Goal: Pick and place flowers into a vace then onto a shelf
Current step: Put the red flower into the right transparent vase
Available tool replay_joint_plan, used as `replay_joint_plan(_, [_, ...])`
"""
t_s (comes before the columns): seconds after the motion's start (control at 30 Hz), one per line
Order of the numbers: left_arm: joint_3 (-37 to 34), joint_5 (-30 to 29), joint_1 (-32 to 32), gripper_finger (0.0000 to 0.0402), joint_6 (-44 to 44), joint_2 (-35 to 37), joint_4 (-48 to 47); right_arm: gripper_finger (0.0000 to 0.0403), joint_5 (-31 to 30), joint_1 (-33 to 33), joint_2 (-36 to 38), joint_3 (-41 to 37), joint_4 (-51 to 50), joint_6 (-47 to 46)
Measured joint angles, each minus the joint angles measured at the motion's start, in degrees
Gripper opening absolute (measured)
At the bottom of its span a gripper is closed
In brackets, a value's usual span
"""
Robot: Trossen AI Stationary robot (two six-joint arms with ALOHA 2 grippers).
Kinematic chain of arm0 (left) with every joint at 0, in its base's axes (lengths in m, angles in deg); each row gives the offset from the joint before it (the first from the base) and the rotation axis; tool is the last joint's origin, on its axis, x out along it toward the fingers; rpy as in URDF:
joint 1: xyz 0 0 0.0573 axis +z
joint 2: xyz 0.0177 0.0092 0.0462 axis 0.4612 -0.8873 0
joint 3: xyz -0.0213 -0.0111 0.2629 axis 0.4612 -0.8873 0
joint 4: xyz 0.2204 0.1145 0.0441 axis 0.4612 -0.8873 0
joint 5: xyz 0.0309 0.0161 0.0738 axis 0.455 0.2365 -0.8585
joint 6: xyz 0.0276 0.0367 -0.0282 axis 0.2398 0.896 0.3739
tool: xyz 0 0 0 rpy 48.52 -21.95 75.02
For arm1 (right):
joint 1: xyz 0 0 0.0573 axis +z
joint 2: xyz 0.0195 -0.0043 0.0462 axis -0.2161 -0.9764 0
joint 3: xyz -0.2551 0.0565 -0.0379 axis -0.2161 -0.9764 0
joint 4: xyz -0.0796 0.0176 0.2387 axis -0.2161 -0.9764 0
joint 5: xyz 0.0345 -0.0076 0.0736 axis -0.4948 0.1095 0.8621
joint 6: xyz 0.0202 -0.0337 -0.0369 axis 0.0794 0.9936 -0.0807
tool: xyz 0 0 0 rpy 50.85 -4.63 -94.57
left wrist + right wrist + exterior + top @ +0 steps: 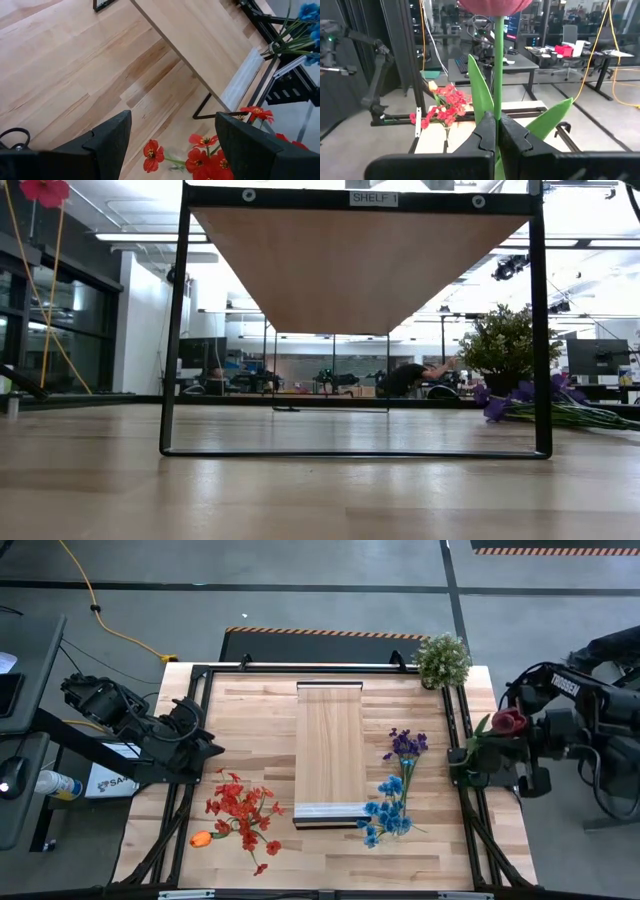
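My right gripper (487,747) hangs past the table's right edge, shut on a dark-red flower (508,722) with green leaves (479,92). My left gripper (208,745) is open above the table's left part, and red flowers (202,159) lie on the table below its spread fingers. More red flowers (240,810) and an orange one (201,838) lie at the near left. Blue flowers (388,812) and purple flowers (406,744) lie right of the raised shelf (330,755). The vase is out of view. My right gripper pinches the flower's green stem (497,107) between its two fingers, below the leaves' tops and well under the head (495,5). The fingers lie about level, pointing toward the table's left side, and cross the stem. The flower stands upright, lifted clear of the table.
A bushy potted plant (442,658) stands at the far right corner. The shelf rests on a black frame (540,330) in mid-table, with open room under it. Black rails (455,720) run along the table's edges. A workstation and yellow cable lie off the left side.
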Motion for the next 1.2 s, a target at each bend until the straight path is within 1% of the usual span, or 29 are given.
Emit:
replay_joint_plan(0.1, [0.0,-0.2,0.0,0.0321,0.0,-0.3,0.7,0.0,0.7,0.0,1.8,-1.9,0.0,-0.2])
replay_joint_plan(0.2, [0.0,-0.3,0.0,0.0319,0.0,-0.6,0.8,0.0,1.1,0.0,4.9,-6.0,1.0,-1.0])
replay_joint_plan(0.53, [0.0,-0.4,0.0,0.0319,0.0,-2.3,1.3,0.0,1.2,0.0,16.2,-22.1,11.6,-0.4])
replay_joint_plan(0.7, [0.0,-0.3,0.0,0.0321,0.0,-2.8,1.6,0.0,0.7,0.0,20.3,-28.4,17.0,0.4])
replay_joint_plan(0.97, [0.0,-0.2,0.0,0.032,0.0,-3.2,1.9,0.0,0.6,0.0,22.2,-35.4,24.7,0.6])
replay_joint_plan(1.07, [0.0,-0.1,0.0,0.0321,0.0,-3.4,1.9,0.0,0.5,0.0,22.1,-37.9,29.2,1.2])
replay_joint_plan(1.2, [0.0,-0.2,0.0,0.0319,0.0,-3.3,1.9,0.0,-1.4,0.0,22.0,-41.8,35.8,2.8])
